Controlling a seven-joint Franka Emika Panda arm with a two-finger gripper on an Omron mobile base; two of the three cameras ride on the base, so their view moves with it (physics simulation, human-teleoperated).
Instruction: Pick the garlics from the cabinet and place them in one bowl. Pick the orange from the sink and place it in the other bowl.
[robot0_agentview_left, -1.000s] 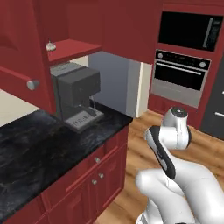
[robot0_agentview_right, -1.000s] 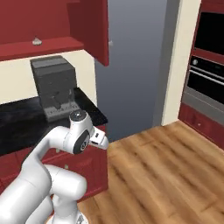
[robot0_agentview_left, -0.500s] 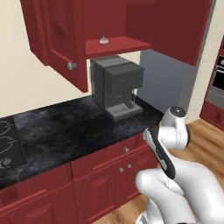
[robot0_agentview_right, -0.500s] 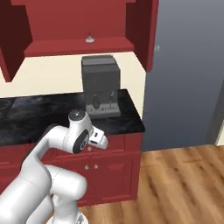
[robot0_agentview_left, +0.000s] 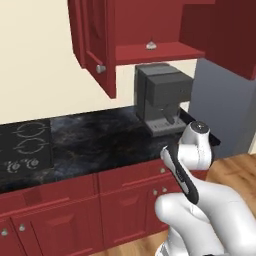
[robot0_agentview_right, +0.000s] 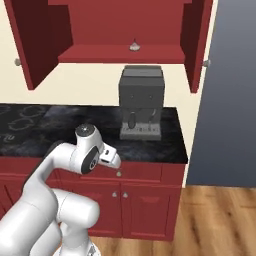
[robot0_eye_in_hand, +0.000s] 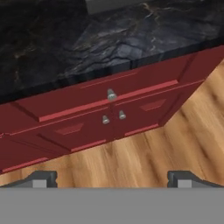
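The cabinet (robot0_agentview_left: 150, 30) (robot0_agentview_right: 120, 25) hangs open above the black counter, its doors swung wide. A small whitish garlic (robot0_agentview_left: 151, 45) (robot0_agentview_right: 134, 46) sits on its red shelf, near the front edge. My arm is folded low in front of the counter, far below the shelf. In the hand view my gripper (robot0_eye_in_hand: 112, 181) is open, fingertips (robot0_eye_in_hand: 42, 178) wide apart with nothing between them, facing the red drawer fronts and the wood floor. The orange, the sink and the bowls are out of view.
A grey coffee machine (robot0_agentview_left: 161, 97) (robot0_agentview_right: 141, 102) stands on the black counter (robot0_agentview_left: 90, 145) directly under the shelf. A cooktop (robot0_agentview_left: 20, 145) lies at the left. A tall grey wall panel stands at the right. Red drawers with silver knobs (robot0_eye_in_hand: 111, 94) sit below the counter.
Both base views have swung as the base moved, so the cabinet and coffee machine now sit near the middle, seen more head-on. The arm keeps its folded pose.
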